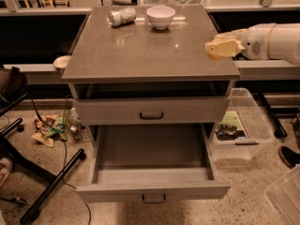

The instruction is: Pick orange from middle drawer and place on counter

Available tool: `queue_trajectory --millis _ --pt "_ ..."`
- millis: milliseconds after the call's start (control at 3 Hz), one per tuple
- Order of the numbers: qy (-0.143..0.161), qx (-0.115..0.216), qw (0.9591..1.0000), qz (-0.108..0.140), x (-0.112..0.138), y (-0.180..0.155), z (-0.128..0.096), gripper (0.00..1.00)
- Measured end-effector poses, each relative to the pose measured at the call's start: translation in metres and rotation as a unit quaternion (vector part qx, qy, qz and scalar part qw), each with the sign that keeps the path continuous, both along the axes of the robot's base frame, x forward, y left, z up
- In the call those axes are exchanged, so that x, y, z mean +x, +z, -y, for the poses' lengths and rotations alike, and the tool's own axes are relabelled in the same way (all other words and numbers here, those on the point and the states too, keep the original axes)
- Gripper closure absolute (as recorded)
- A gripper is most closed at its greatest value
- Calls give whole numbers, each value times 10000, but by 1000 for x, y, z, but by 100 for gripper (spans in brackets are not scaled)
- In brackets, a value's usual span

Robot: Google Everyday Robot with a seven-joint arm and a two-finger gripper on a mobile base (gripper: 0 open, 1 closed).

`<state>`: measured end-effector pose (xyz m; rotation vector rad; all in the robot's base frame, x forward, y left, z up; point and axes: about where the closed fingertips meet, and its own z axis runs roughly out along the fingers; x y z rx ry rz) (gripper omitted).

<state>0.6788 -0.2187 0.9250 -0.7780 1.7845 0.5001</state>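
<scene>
The middle drawer (152, 190) is pulled out wide, and the floor of it that shows is bare grey. The orange is in view in my gripper. The upper drawer (151, 110) above it is closed. The counter (140, 55) is the glossy grey-brown top of the cabinet. My gripper (222, 48), cream-coloured on a white arm, reaches in from the right. It hangs just above the counter's right edge, about midway along it. The orange can be seen held in it.
A white bowl (161, 17) and a tipped can (122, 16) sit at the back of the counter. A clear plastic bin (239, 125) stands on the floor right of the cabinet, with another (286, 196) at the lower right. A black chair base (42, 182) and litter lie to the left.
</scene>
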Motion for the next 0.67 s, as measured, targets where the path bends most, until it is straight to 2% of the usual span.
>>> queue_trajectory --millis 333,667 --pt "-304 270 9991 -110 29 -7 -19 100" --pt "-383 321 9987 -91 34 -6 -20 100"
